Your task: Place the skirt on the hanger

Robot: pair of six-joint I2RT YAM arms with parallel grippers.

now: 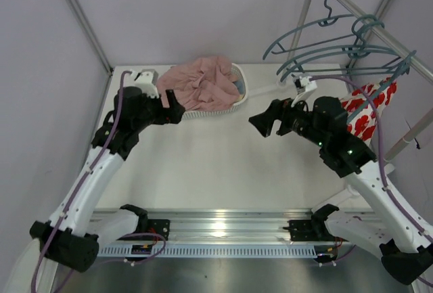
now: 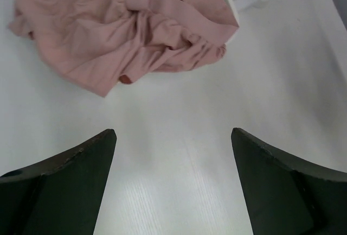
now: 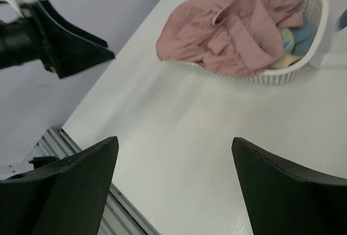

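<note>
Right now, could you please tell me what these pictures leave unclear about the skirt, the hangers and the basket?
The skirt: top view only, largely behind the right arm; whether it is already hung cannot be told.
The hangers: top view, overlapping, so their count is unclear.
The basket: right wrist view, the pink garment covers most of the blue and yellow items inside.

Robot test cell: plain grey panel walls [image 1: 203, 9], white table [image 1: 223, 164], aluminium mounting rail [image 1: 223, 229] at bottom.
</note>
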